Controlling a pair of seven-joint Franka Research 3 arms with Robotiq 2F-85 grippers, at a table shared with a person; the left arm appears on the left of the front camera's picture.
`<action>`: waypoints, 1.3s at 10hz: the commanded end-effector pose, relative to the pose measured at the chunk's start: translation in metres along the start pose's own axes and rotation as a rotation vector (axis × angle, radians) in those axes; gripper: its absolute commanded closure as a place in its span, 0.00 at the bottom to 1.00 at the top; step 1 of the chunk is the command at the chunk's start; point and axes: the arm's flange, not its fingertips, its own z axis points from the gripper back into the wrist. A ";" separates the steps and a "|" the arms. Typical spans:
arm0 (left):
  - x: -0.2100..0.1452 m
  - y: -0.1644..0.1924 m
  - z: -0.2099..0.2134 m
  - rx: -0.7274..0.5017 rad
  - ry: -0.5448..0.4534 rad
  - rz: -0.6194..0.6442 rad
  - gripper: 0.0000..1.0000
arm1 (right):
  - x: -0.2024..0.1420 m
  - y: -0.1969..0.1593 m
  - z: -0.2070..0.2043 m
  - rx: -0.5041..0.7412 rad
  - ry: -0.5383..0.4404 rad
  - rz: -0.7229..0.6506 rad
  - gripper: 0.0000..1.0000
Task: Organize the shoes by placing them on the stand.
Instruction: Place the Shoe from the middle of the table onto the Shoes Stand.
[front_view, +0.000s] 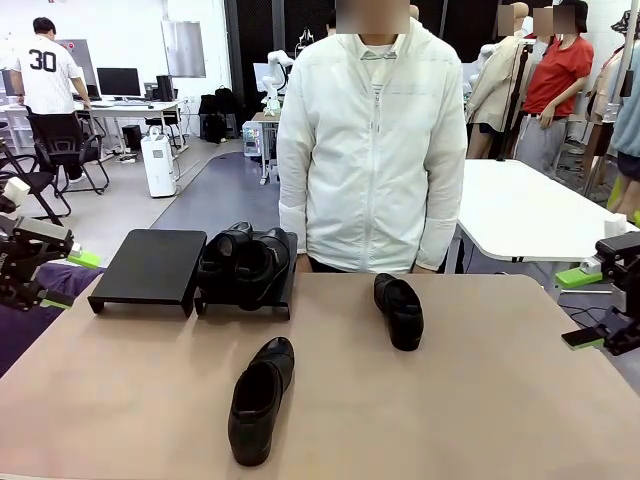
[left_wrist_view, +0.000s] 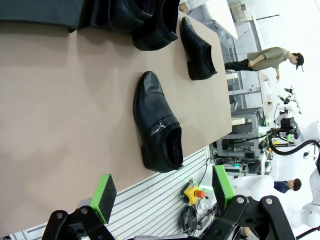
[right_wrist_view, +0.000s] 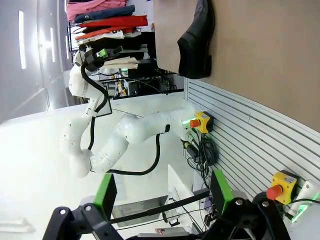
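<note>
Shoes were half sorted. A pair (front_view: 243, 262) sat side by side on the full stand (front_view: 286, 285) and covered its top. That is likely why the bare stand (front_view: 150, 262) next to it had been left free for the two on the table (front_view: 480, 400).

The left gripper (front_view: 68, 280) hung just off the table's side, its fingers (left_wrist_view: 103, 197) spread wide with nothing between them. Straight ahead of it lay the near shoe (left_wrist_view: 157, 125), sole down, with its heel toward the robot's edge. Beyond that was the far shoe (left_wrist_view: 197, 47), and the bare stand was the rack on this gripper's own side.

The right gripper (front_view: 580, 307) hung off the opposite side, its jaws equally wide and empty. Its wrist camera caught the near shoe's heel ahead at the table edge. The far shoe lay between this gripper and the full stand, close in front of the person (front_view: 370, 150).

Both grippers seemed parked clear of the surface, open and ready to come down over a shoe. The loose shoes stood upright and well apart. Either could probably be pinched across its sides without nudging the other. The left arm looked better placed for the near shoe and for the bare stand.
</note>
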 end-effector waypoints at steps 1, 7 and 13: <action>-0.001 0.002 0.002 -0.002 0.007 -0.018 0.00 | 0.001 0.001 0.003 0.002 0.008 0.028 0.00; -0.065 -0.192 -0.184 0.561 0.153 0.003 0.00 | 0.001 0.001 0.003 0.002 0.008 0.028 0.00; -0.132 -0.218 -0.242 0.559 0.218 -0.041 0.00 | 0.001 0.001 0.003 0.002 0.008 0.028 0.00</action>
